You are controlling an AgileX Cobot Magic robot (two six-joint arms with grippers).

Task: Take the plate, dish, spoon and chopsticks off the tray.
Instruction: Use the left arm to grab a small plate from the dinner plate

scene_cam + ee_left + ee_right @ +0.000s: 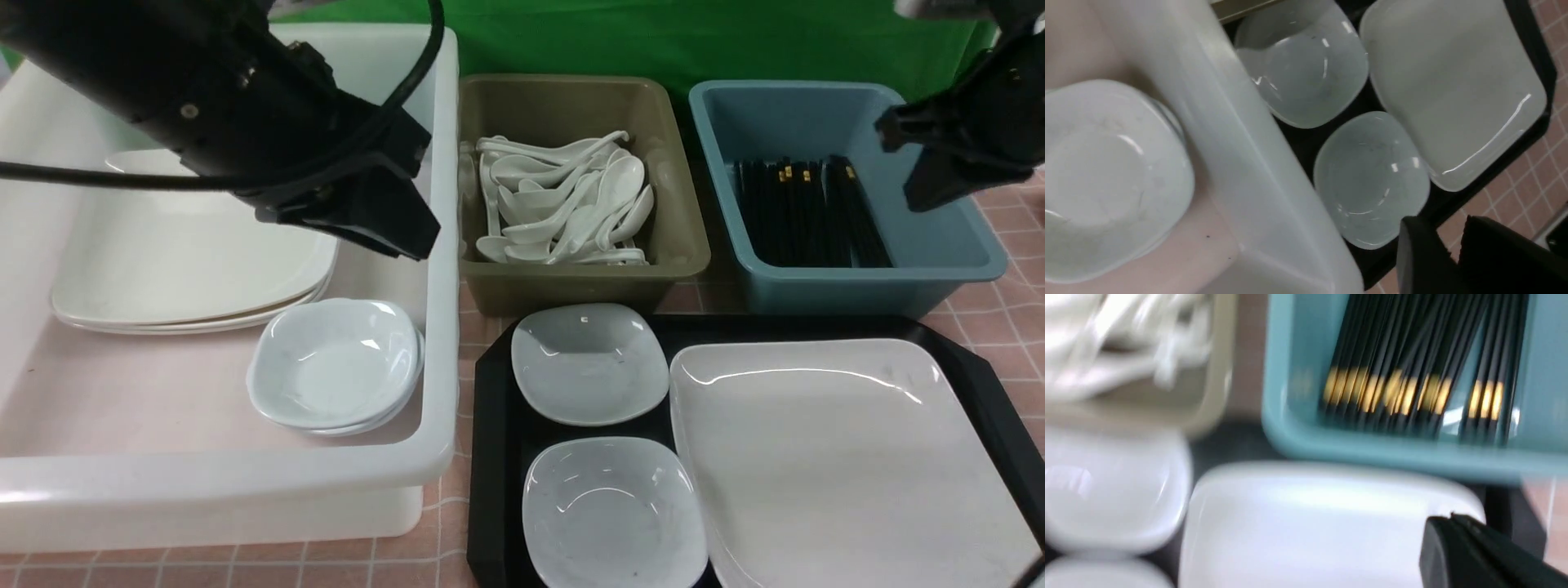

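Observation:
The black tray (490,425) sits front right. On it lie the large white plate (849,457) and two small pale dishes, one at the back (588,363) and one in front (612,514). No spoon and no chopsticks show on the tray. My left gripper (408,237) hangs open and empty above the white tub's right side; its wrist view shows the jaws (1437,228) apart, with both dishes (1372,179) and the plate (1453,90) below. My right gripper (927,192) is shut and empty above the blue tub; its wrist view shows its tip (1449,517) over the plate's corner (1310,531).
A big white tub (441,245) on the left holds stacked large plates (188,261) and stacked small dishes (335,363). An olive tub (571,286) holds several white spoons (563,204). A blue tub (857,286) holds several black chopsticks (808,212).

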